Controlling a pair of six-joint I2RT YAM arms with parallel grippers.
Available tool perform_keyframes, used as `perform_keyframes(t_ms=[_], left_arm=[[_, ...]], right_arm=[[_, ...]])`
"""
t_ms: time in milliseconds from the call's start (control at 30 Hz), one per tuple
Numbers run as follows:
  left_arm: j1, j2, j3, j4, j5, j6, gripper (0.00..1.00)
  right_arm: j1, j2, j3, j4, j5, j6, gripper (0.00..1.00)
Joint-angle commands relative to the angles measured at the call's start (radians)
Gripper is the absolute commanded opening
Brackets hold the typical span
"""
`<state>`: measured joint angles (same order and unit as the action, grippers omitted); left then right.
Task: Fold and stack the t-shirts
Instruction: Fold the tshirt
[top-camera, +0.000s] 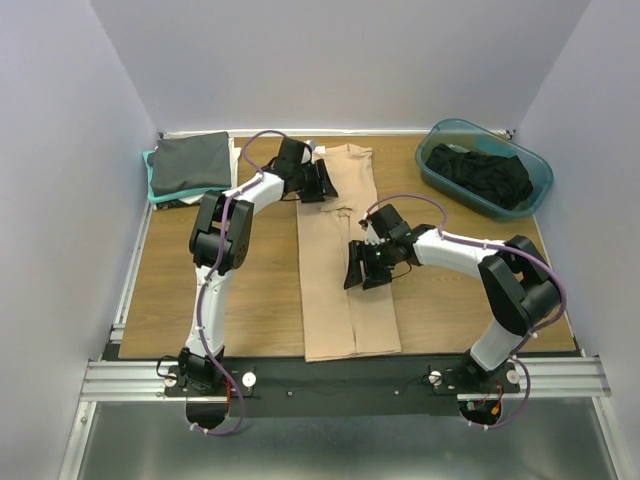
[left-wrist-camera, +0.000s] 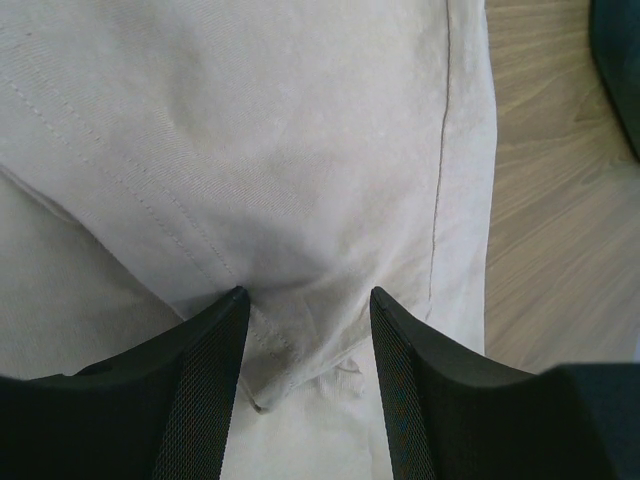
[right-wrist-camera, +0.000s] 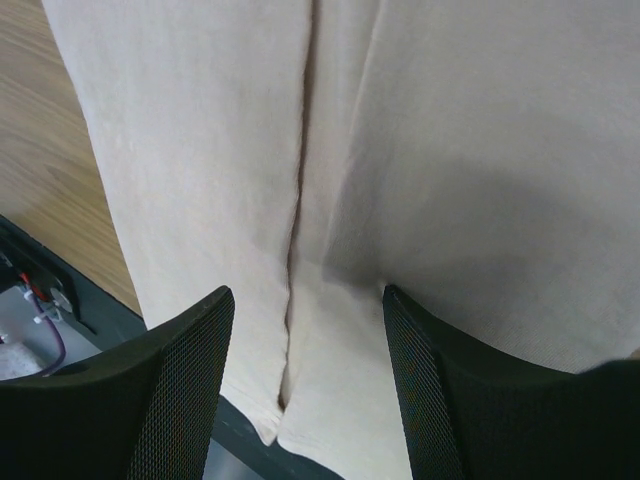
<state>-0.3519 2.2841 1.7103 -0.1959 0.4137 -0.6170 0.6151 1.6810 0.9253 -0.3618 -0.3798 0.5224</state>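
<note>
A tan t-shirt (top-camera: 335, 300) lies folded lengthwise into a long strip down the middle of the table, its hem hanging over the near edge. My left gripper (top-camera: 325, 185) hovers open over the strip's far left part, above a sleeve seam (left-wrist-camera: 250, 150); nothing is between its fingers (left-wrist-camera: 305, 295). My right gripper (top-camera: 363, 278) stands open over the middle of the strip, above the fold line where two edges meet (right-wrist-camera: 300, 180), and holds nothing (right-wrist-camera: 305, 295). A folded dark grey t-shirt (top-camera: 190, 162) tops a stack at the back left, with a teal one (top-camera: 152, 188) under it.
A teal plastic tub (top-camera: 543, 180) at the back right holds crumpled black t-shirts (top-camera: 480, 172). Bare wooden table (top-camera: 260, 290) lies to both sides of the tan strip. A dark rail (top-camera: 340, 375) runs along the near edge, and walls close in on three sides.
</note>
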Motion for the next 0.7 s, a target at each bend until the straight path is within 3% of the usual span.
perform_keyframes(t_ms=[0,333,533,667], left_arm=[[0.002,0.075,0.041,-0.005,0.01,0.037,0.6],[0.002,0.149,0.179,0.027,0.056,0.069,0.6],[0.002,0.088,0.236,0.061,0.077,0.077,0.61],[-0.001,-0.05,0.183,0.064,0.068,0.102,0.61]], right_arm=[[0.026,0.063,0.027,-0.042,0.016,0.025,0.69],[0.028,0.071,0.075,-0.049,0.01,0.037,0.68],[0.026,-0.018,0.098,-0.081,0.027,0.062,0.68],[0.028,-0.093,0.09,-0.153,0.059,0.074,0.69]])
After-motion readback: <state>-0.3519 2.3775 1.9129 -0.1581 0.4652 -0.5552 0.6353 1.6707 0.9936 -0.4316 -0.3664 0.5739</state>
